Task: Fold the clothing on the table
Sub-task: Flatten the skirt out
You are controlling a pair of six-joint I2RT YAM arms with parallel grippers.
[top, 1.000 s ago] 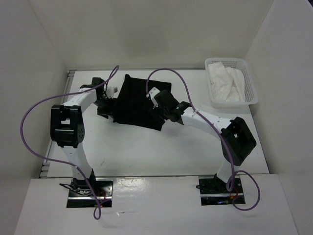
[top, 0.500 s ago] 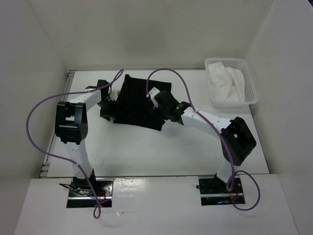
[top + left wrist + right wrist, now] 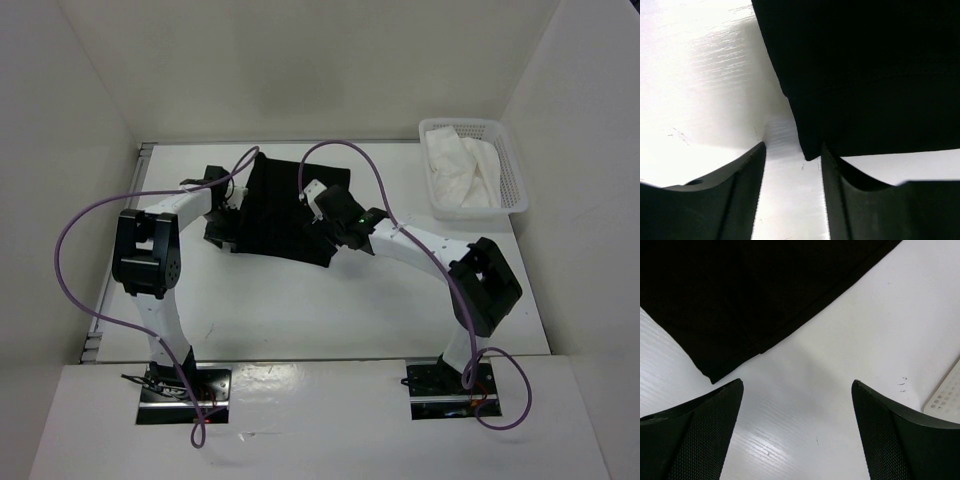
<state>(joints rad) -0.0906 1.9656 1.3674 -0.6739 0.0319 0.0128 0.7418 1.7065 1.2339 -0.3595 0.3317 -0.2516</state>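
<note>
While both arms reach over the white table (image 3: 300,310), the black clothing (image 3: 285,205) lies on it toward the back, near the middle, well apart from the white mesh basket (image 3: 516,190) at the far right, which holds a white cloth (image 3: 460,170). The left gripper (image 3: 792,150) sits at the garment's left edge, its jaws partly apart with nothing clamped. A pointed corner of the fabric reaches into the gap, closer to the right-hand finger. The right gripper (image 3: 796,385) hovers over bare table at the garment's right side, jaws spread wide and empty. The fabric's edge runs diagonally beyond the fingertips, its corner just past the left-hand finger.
</note>
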